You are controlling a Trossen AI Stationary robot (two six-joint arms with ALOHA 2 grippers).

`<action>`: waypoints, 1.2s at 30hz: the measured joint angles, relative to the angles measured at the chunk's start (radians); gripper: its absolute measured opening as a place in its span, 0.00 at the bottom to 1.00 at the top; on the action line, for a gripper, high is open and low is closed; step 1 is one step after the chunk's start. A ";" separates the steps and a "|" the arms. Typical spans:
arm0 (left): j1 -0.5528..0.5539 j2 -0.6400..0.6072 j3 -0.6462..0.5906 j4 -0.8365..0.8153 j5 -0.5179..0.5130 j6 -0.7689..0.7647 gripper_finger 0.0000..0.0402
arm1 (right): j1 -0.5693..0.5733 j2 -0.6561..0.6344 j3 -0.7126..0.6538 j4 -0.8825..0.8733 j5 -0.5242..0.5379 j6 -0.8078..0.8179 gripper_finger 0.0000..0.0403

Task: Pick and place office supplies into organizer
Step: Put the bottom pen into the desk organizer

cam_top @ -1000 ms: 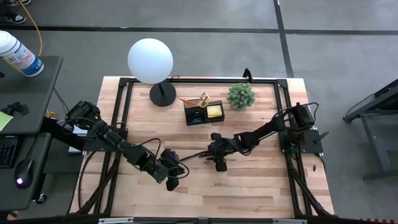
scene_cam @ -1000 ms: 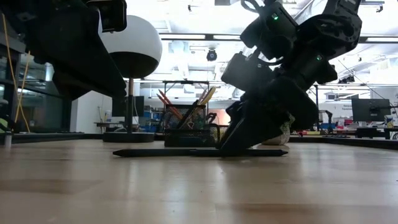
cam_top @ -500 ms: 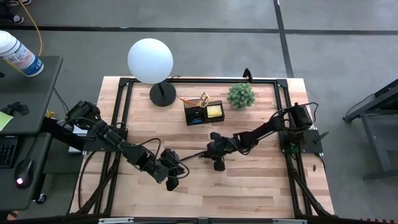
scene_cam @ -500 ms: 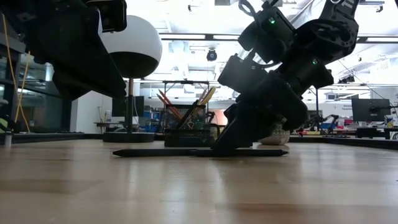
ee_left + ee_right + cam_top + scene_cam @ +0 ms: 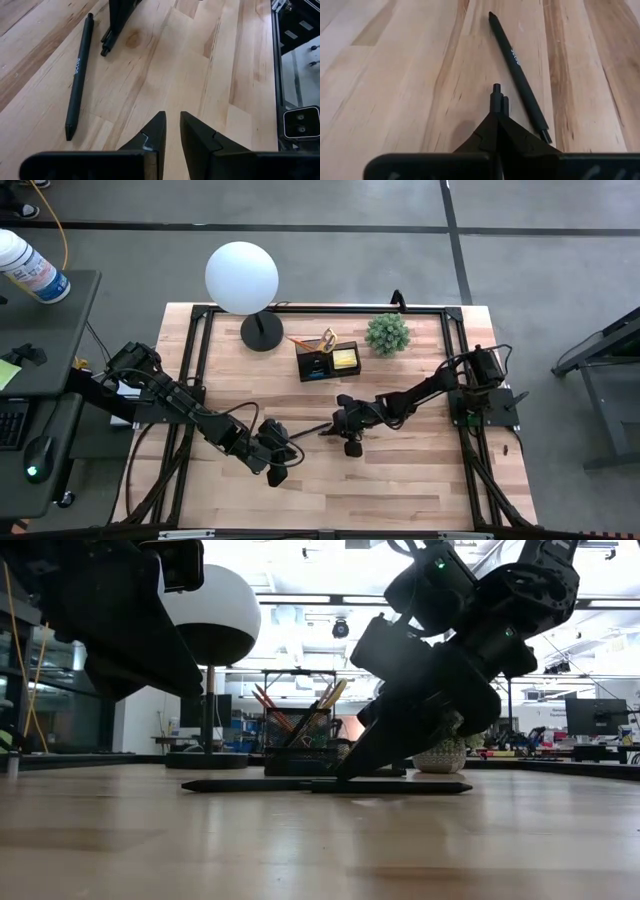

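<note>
A black pen [image 5: 517, 70] lies flat on the wooden table; the left wrist view [image 5: 80, 70] and the low view [image 5: 260, 786] show it too. My right gripper [image 5: 496, 114] stands just beside it, shut, with the end of a second black pen [image 5: 496, 91] sticking out past its fingertips. My left gripper [image 5: 171, 117] hovers nearer the table's near-left, open and empty, pointing at the pen. The black organizer [image 5: 328, 362] stands at the far middle, holding yellow-handled scissors [image 5: 328, 338], a yellow sticky-note pad [image 5: 344, 358] and orange pencils [image 5: 300, 340]. My right gripper has its two shut fingertips at the second black pen, and a short knobbed end [image 5: 104, 49] shows beyond them. The fingers slant down from the table's right side to the table top [image 5: 348, 774]. Whether the second pen rests on the wood or hangs just clear, I cannot tell.
A white globe lamp [image 5: 242, 277] on a black base stands far left, and a small green potted plant [image 5: 387, 333] is right of the organizer. A black metal frame [image 5: 200, 360] runs round the table's edges. Bare wood lies toward the near edge.
My right gripper has shut its fingers beside the pen while staying in place at the table top. The pen lies where it was.
</note>
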 joint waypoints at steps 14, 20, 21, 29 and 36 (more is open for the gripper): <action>0.000 0.000 0.000 0.000 -0.014 0.000 0.12 | 0.001 -0.003 0.000 -0.007 -0.031 0.014 0.03; 0.000 0.000 0.000 0.000 -0.019 0.000 0.12 | 0.001 -0.003 -0.001 -0.008 -0.035 0.017 0.12; 0.000 0.000 0.000 0.000 -0.019 0.000 0.12 | 0.001 -0.003 -0.001 -0.007 -0.034 0.019 0.15; 0.000 0.000 0.000 0.000 -0.019 0.000 0.12 | 0.006 0.002 -0.002 -0.014 -0.006 0.027 0.29; 0.000 0.000 0.000 0.000 -0.019 0.000 0.12 | 0.027 0.003 -0.004 -0.027 0.063 0.024 0.32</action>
